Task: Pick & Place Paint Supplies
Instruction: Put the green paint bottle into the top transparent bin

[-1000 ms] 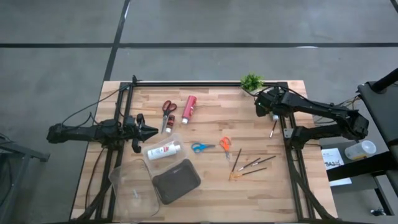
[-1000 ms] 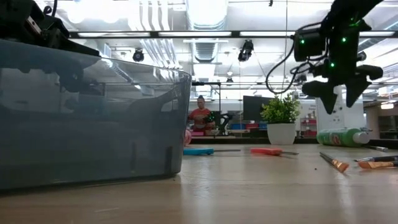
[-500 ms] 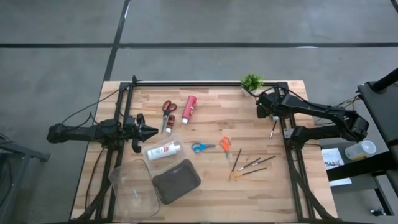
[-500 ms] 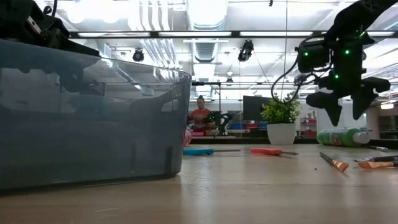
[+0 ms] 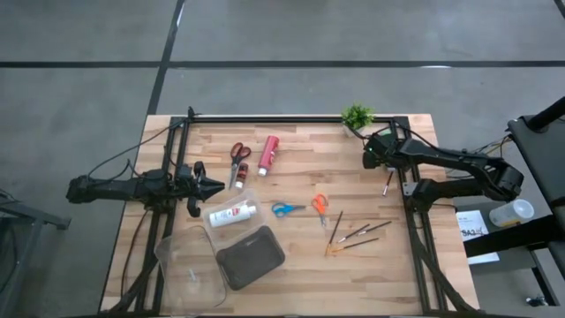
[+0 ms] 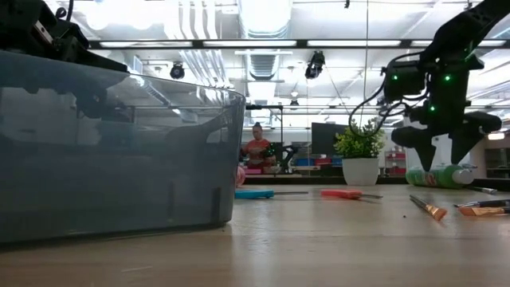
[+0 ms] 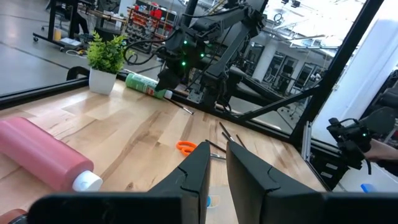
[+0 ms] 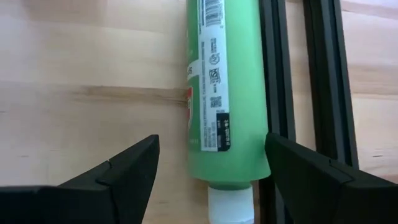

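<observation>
The green paint tube [image 8: 224,93] lies along the table's right rail, near the far right corner. My right gripper [image 8: 214,186] hangs open over it, one finger on each side of the tube's cap end; in the low view its fingertips [image 6: 420,159] reach down about level with the tube [image 6: 440,175]. The red tube [image 5: 268,153] and red scissors [image 5: 238,159] lie near the far edge. Mid-table are the white tube [image 5: 233,215], the blue scissors [image 5: 287,209], the orange scissors [image 5: 320,208] and several brushes [image 5: 357,234]. My left gripper [image 5: 214,186] waits shut at the left.
A small potted plant [image 5: 357,116] stands just beyond my right gripper at the far edge. One brush [image 5: 387,183] lies beside the right rail [image 8: 280,68]. A dark grey case [image 5: 251,256] and a clear box [image 5: 190,265] sit near the front left. A person shows far behind the table.
My right gripper has come down toward the green tube and shifted slightly toward the table's right edge, its fingers staying apart. Nothing on the table has moved.
</observation>
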Controlling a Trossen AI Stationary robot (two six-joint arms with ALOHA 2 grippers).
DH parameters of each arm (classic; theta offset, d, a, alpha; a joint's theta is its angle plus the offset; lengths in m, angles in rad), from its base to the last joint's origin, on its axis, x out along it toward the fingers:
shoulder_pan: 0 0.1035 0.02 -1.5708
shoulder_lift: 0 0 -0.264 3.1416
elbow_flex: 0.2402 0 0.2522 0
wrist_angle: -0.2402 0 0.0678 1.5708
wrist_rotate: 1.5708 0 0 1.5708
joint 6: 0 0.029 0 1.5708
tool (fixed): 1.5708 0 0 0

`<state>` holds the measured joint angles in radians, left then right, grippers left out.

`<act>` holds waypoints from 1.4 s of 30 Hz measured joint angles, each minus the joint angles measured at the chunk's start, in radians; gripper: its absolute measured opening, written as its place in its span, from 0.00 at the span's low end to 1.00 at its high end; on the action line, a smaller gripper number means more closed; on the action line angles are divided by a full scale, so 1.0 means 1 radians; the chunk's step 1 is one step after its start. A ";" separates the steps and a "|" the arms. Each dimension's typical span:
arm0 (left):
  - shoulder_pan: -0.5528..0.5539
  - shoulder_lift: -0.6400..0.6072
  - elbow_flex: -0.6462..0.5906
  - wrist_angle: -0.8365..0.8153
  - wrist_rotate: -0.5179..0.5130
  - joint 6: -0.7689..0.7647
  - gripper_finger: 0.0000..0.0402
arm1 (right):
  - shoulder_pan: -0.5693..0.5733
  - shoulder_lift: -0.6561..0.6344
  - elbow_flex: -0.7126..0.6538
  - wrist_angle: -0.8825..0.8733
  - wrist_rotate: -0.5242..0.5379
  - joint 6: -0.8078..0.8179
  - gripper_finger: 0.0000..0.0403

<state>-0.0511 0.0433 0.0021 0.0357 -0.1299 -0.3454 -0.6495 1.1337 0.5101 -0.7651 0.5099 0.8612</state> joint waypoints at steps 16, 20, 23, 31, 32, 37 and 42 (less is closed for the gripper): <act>0.000 0.000 0.000 0.000 0.000 0.000 0.15 | 0.001 0.106 -0.085 0.149 -0.002 0.023 0.72; 0.000 0.000 0.000 0.000 0.000 0.000 0.15 | 0.000 0.133 -0.076 0.178 0.011 0.033 0.72; 0.000 0.000 0.000 0.000 0.000 0.000 0.15 | 0.001 0.135 -0.071 0.178 0.028 0.063 0.72; 0.000 0.000 0.000 0.000 0.000 0.000 0.15 | -0.030 0.133 -0.060 0.185 -0.007 0.040 0.72; 0.000 0.000 0.000 0.000 0.000 0.000 0.15 | -0.035 0.133 -0.060 0.185 -0.010 0.031 0.72; 0.000 0.000 0.000 0.000 0.000 0.000 0.15 | -0.050 0.132 -0.061 0.189 -0.014 0.024 0.72; 0.000 0.000 0.000 0.000 0.000 0.000 0.15 | -0.056 0.132 -0.062 0.198 -0.014 0.018 0.72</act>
<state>-0.0509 0.0433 0.0019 0.0357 -0.1299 -0.3454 -0.7059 1.2659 0.4484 -0.5671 0.4962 0.8790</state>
